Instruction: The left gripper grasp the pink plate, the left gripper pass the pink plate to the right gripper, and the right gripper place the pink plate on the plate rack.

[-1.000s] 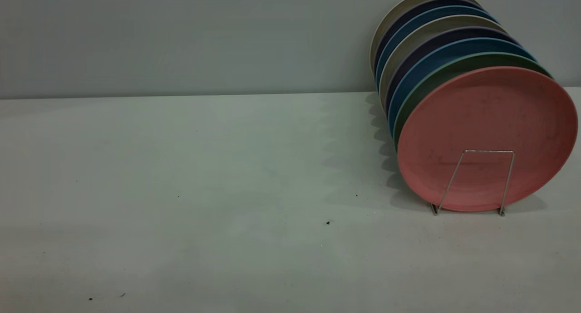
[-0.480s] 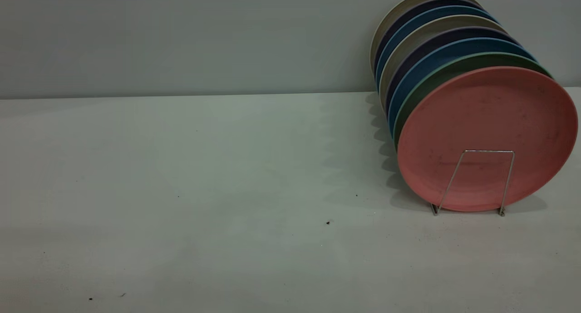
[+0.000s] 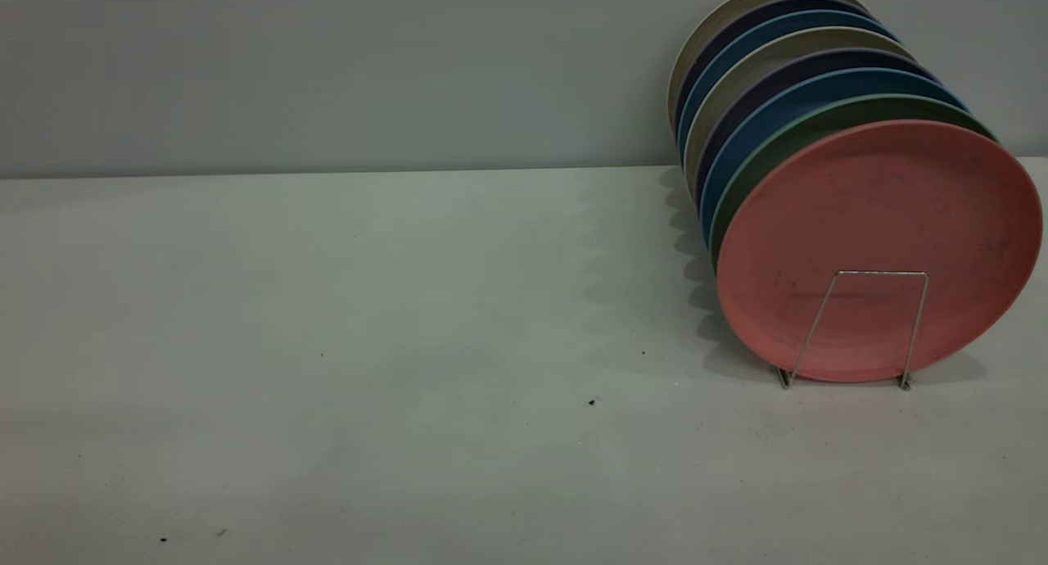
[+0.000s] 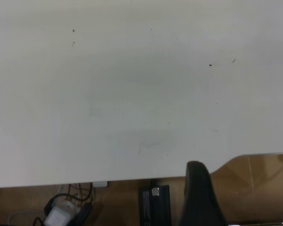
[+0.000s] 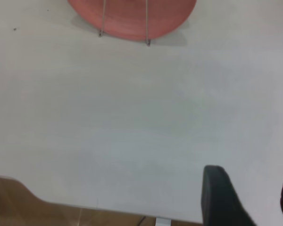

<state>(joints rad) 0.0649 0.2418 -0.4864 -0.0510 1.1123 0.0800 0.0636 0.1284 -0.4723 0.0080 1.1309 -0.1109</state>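
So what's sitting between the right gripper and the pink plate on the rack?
Nothing: the right wrist view shows only bare white table between the right gripper and the pink plate.

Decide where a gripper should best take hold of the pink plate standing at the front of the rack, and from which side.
Grip the pink plate by its upper rim, coming from above. It stands on edge, and the plate rack wire loop bars its lower face while the green plate sits close behind, so probably only the top edge is free.

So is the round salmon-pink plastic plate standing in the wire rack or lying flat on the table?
Standing. The round salmon-pink plastic plate sits on edge, leaning back behind the front loop of the thin silver wire rack.
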